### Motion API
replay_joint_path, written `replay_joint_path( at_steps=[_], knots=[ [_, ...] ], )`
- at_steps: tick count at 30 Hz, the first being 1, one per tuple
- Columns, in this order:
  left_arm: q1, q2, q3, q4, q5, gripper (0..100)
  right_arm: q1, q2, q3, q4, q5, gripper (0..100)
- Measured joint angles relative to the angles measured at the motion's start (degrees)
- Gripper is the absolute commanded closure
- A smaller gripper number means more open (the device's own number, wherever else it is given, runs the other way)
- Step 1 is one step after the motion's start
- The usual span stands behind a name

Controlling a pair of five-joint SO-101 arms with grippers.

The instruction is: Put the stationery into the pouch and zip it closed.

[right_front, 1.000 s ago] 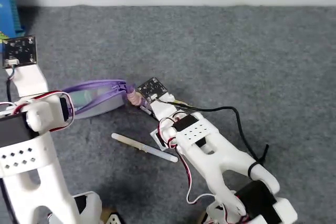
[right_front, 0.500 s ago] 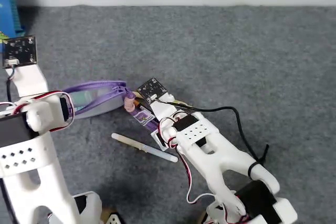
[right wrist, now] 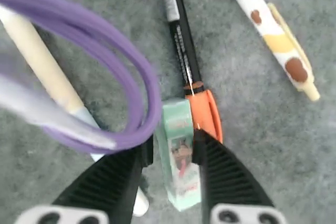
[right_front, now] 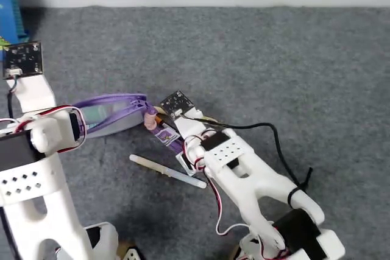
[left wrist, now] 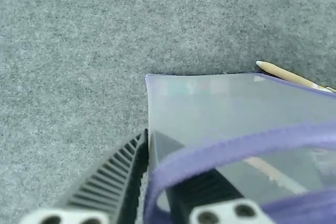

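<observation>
right gripper [right wrist: 173, 148] part open around mint eraser [right wrist: 181, 169]; left gripper [left wrist: 149, 145] clamping pouch [left wrist: 226, 108] wall. Lift clear of orange-capped pen [right wrist: 206, 116], feed through purple mouth.

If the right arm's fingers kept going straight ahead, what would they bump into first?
Probably the mint eraser, between the right gripper's open fingertips; the orange-capped black pen lies along the same line, so depth is unclear.
</observation>
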Motion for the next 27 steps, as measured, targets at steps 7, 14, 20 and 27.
replay_joint_path(
  at_steps=[7,14,20,27],
  knots=[
    [0.0,0.0,0.0,0.0,0.0,99,-0.1,0.0,-2.4,4.7,-1.0,81.6],
    [0.0,0.0,0.0,0.0,0.0,99,-2.4,0.0,-0.2,1.1,-1.1,82.4],
    [0.0,0.0,0.0,0.0,0.0,99,-2.5,0.9,1.4,-3.9,-1.1,89.1],
    [0.0,0.0,0.0,0.0,0.0,99,-2.5,5.2,1.3,-5.8,-1.1,90.6]
  ],
)
